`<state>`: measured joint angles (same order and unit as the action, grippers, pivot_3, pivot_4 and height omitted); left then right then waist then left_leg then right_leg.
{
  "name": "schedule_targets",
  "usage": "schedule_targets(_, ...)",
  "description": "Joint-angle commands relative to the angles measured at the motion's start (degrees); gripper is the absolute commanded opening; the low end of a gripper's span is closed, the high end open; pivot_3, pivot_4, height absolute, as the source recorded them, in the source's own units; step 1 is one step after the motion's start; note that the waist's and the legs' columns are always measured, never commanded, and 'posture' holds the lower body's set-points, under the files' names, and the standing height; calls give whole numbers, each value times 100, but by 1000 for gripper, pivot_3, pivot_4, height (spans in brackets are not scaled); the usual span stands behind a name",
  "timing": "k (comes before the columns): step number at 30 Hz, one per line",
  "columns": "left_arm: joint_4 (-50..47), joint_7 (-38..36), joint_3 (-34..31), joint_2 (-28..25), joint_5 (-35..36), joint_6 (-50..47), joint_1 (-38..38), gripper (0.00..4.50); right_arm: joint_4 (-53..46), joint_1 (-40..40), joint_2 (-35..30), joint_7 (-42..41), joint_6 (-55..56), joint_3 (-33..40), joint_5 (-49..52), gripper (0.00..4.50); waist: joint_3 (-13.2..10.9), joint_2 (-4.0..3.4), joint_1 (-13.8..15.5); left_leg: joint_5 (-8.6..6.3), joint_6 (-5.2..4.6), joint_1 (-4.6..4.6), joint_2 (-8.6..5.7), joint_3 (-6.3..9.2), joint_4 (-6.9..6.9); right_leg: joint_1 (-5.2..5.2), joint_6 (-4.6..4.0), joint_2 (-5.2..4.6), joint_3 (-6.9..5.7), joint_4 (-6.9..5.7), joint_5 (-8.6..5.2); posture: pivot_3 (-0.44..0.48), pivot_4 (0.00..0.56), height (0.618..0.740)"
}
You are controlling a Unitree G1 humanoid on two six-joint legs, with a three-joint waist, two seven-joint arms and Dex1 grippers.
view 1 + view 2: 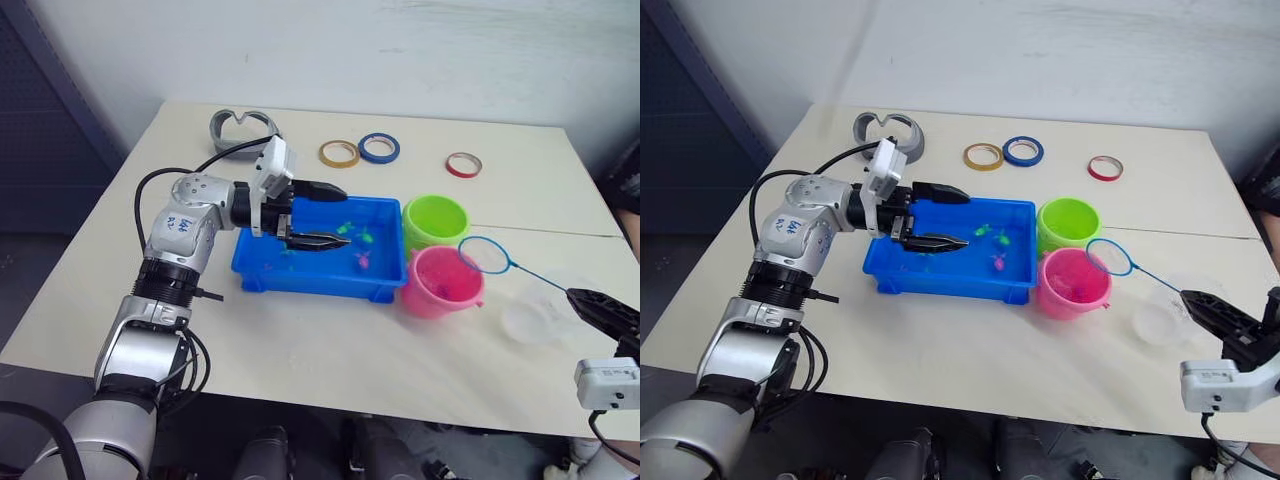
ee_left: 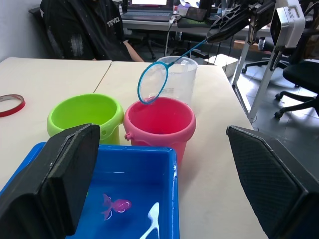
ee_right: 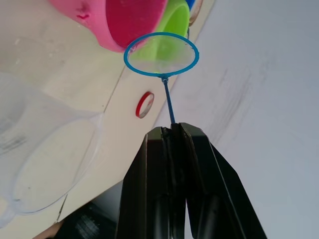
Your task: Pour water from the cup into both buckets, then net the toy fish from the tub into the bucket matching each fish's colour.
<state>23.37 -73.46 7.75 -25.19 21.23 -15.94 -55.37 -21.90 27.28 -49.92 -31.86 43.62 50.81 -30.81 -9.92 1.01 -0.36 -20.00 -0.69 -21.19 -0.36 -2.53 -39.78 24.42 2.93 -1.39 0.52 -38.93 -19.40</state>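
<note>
- We are counting two buckets on the bench (image 1: 300,360): one green bucket (image 1: 435,220) and one pink bucket (image 1: 441,281), standing touching, the pink one nearer the robot.
- We are counting one blue tub (image 1: 318,248), lying just to the left of both buckets.
- In the tub we are making out at least two green toy fish (image 1: 346,229) and two pink toy fish (image 1: 362,261); the exact number we cannot tell.
- We cannot tell what either bucket is holding.
- One clear cup (image 1: 532,317) is standing upright right of the pink bucket, near the bench's front edge; whether it holds water we cannot tell.
- One net (image 1: 486,255) is hanging in the air, its hoop over the pink bucket's right rim.
- The right end effector (image 3: 172,130) is gripping the net's thin handle, fingers pressed together on it.
- The left end effector (image 1: 325,215) is hovering over the tub's left half, fingers spread apart, holding nothing.
- We are counting three tape rings at the bench's far side: one yellow (image 1: 339,153), one blue (image 1: 379,148), one red (image 1: 464,164).
- One grey holder (image 1: 240,128) is lying at the far left.
</note>
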Motion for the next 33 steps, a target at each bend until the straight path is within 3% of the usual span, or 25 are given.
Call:
schedule_targets(1, -103, -56, -145, -205, -87, 85, -42, 4443, 88, -158, -34, -141, -645, -164, 1067, 0, 0, 0, -6, 1, 1, 1, 0, 0, 0, 0, 0, 0, 0, -2, 0, 0, 150, 740)
schedule_targets(6, -114, -124, -131, -686, -339, 225, 296, 4443, -741, -947, -403, -881, -3257, -1391, 3427, 0, 3, -6, -93, 2, 2, 7, 3, -1, -1, -2, 0, 1, 1, -7, 0, 0, 150, 740)
schedule_targets(9, -395, -17, -224, -857, -304, 43, 516, 4443, -1029, -2065, -765, -913, -4479, -2422, 3507, 0, 1, -6, -145, 2, 1, 8, 5, 1, -14, -3, 0, -4, 0, -21, 0, 0, 150, 740)
schedule_targets(12, -873, 159, -358, -993, -208, -270, 782, 4443, -694, -3163, -825, -994, -4746, -3595, 3085, 0, -2, -1, -116, 2, 1, 3, 5, 15, -19, -1, -1, -5, -8, -24, 0, 0, 150, 740)
schedule_targets(15, -1329, 337, -448, -1124, -183, -550, 1074, 4443, -81, -4003, -836, -1058, -4176, -4557, 2351, 0, -2, -2, -90, 0, -2, -13, 4, 22, -17, 5, -1, -6, -14, -8, -1, 0, 150, 740)
schedule_targets(20, -1946, 722, -588, -1296, -238, -892, 1470, 4443, 774, -4854, -856, -991, -3259, -5462, 1385, 0, -2, -2, -72, -6, -12, -22, 2, 21, -19, 5, -1, -11, -16, -4, 0, 0, 150, 740)
schedule_targets(26, -2508, 899, -721, -1435, -100, -1211, 1789, 4443, 1650, -5534, -911, -894, -2064, -6017, 614, 0, -2, -2, -113, -5, -11, -24, 2, 21, -22, 10, -1, -11, -17, -3, 0, 0, 150, 740)
schedule_targets(33, -2729, 1056, -811, -1491, 1, -1345, 1883, 4443, 2169, -5701, -955, -1158, -1482, -6131, 688, 0, -2, -2, -135, -4, -8, -22, 2, 20, -23, 10, -1, -10, -16, -8, 0, 0, 150, 740)
